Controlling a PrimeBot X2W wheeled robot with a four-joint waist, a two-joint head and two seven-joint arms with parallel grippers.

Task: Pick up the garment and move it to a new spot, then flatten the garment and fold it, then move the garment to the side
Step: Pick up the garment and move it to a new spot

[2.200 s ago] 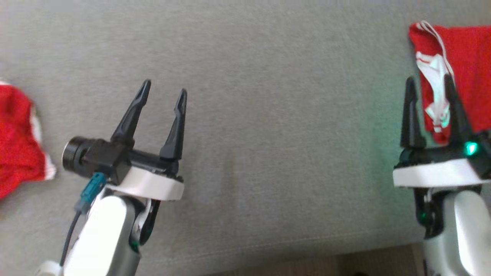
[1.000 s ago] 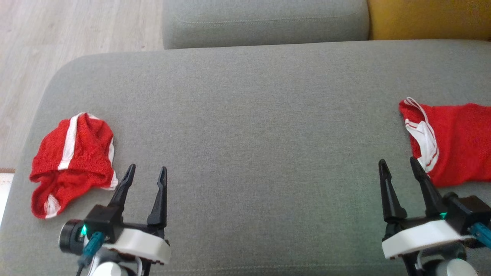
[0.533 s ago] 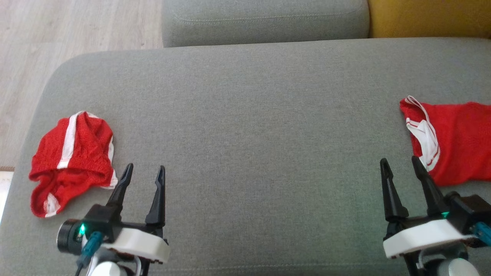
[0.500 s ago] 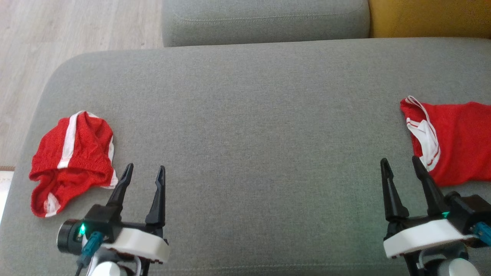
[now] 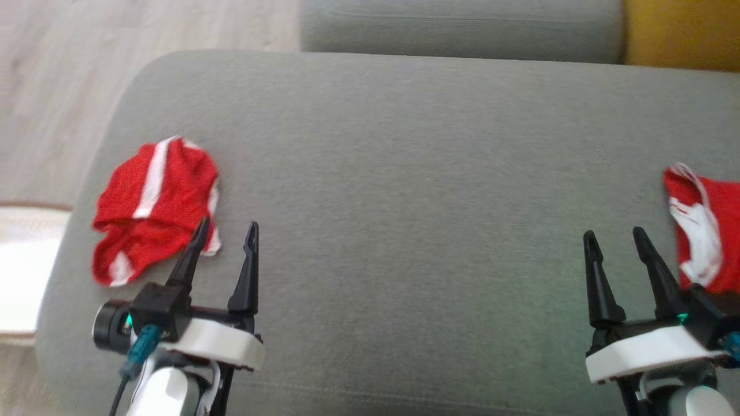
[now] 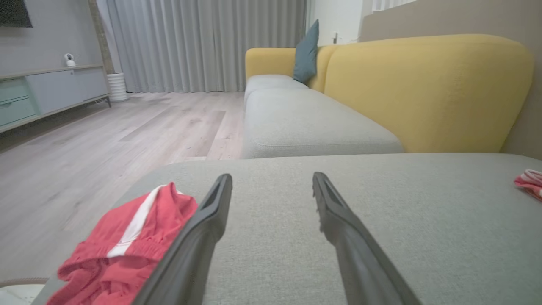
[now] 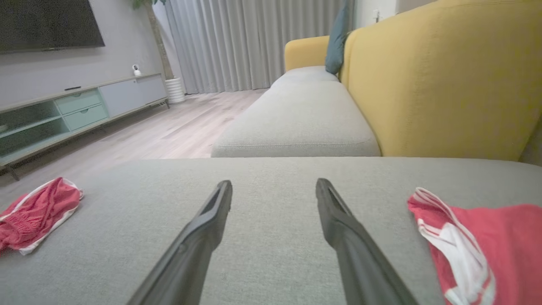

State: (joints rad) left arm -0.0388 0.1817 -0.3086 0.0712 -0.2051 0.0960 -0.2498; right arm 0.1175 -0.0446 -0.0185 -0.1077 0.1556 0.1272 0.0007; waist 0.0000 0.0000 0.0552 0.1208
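Left gripper (image 5: 227,225) jaws spread wide, nothing between them, hovering low over the grey seat cushion (image 5: 404,173) near its left end. Its outer finger crosses the edge of the left garment (image 5: 153,202) in the head view; can't tell whether it touches. That garment is a crumpled red piece with white stripes, lying bunched at the cushion's left end near the rounded corner, just beside the gripper. Right gripper (image 5: 613,233) also wide open and empty, fingers pointing away from the robot over the right part of the cushion. The right garment (image 5: 702,237), red with white trim, lies on the cushion just beside that gripper's outer finger, partly cut off by the frame edge; contact not clear. The two garments are well apart, with bare cushion between them. Yellow backrest (image 5: 682,34) sits behind the cushion at far right, wood floor (image 5: 58,86) past the left end.
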